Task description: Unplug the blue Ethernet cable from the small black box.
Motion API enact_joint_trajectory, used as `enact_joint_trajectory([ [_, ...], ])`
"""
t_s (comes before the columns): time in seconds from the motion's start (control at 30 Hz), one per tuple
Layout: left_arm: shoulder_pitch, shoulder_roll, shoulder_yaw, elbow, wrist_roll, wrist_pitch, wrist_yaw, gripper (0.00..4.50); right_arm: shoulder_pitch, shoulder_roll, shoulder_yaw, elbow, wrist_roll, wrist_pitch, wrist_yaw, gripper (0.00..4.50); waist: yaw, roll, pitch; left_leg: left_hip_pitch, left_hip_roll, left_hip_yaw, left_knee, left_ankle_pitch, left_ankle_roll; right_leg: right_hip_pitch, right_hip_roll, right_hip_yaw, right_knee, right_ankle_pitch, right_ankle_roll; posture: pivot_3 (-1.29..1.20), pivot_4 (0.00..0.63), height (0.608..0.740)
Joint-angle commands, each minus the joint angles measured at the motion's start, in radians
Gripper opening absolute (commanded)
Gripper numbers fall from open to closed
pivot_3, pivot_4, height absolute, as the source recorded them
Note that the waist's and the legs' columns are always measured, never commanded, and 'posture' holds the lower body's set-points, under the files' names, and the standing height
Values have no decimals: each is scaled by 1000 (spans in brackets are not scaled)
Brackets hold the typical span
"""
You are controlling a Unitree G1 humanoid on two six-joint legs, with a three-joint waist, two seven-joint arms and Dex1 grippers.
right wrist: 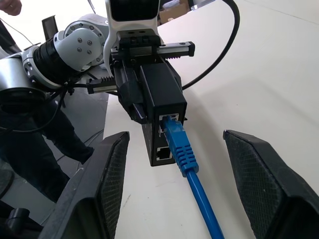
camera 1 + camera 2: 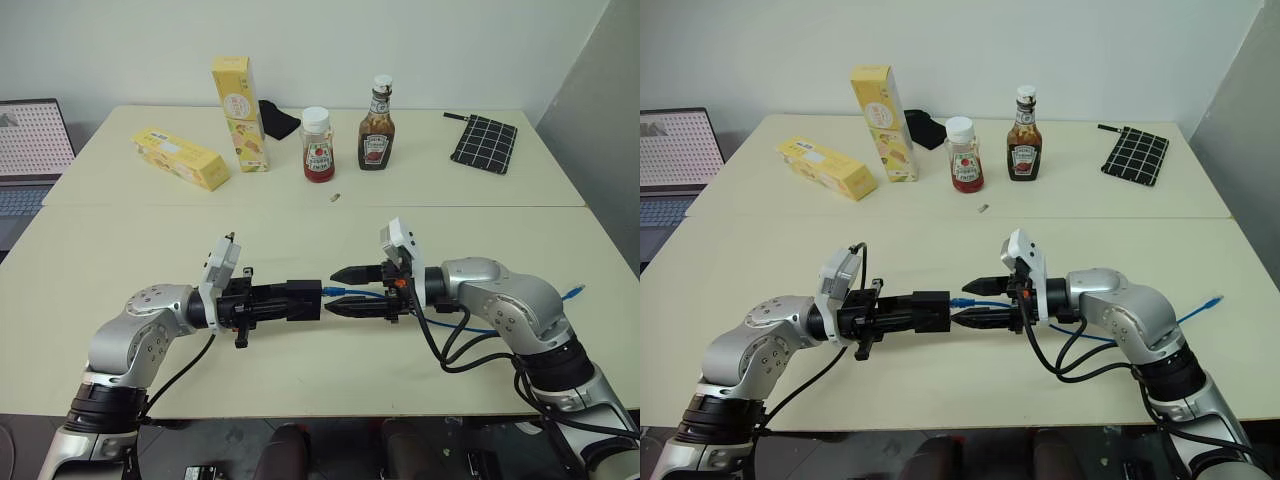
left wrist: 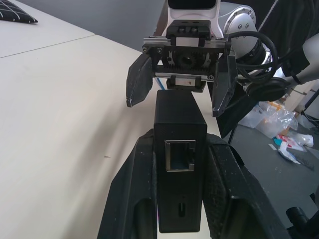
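Both arms reach inward, level, above the bench (image 2: pixel 120 270) near its front edge. Left end effector (image 2: pixel 300 300) clenched on the small black box (image 2: pixel 303 299), pointing right. Right end effector (image 2: pixel 340 290) faces it, fingers apart, straddling the blue Ethernet cable (image 1: pixel 180 145) without gripping it. Right wrist view: blue plug seated in the box's upper port. Left wrist view: opposite face, port empty. Cable trails right toward the bench edge. Bottles and cartons well apart at back.
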Motion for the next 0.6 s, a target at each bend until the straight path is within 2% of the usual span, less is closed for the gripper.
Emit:
enact_joint_trajectory([
  [0.03,6,-7,13,-48,-16,-1,3,789,-17,11,-7,-22,-8,-12,20,2164,0,0,0,0,0,0,0,0,0,0,0,0,0,0,0,0,150,740],
  [0.33,27,1,-3,-57,5,-15,-17,789,-20,9,-8,-23,-9,13,51,127,0,0,0,0,0,0,0,0,0,0,0,0,0,0,0,0,150,740],
  [0.6,23,-9,3,-57,-4,-10,-18,789,-27,-16,5,-20,-25,17,106,91,0,0,0,0,0,0,0,0,0,0,0,0,0,0,0,0,150,740],
])
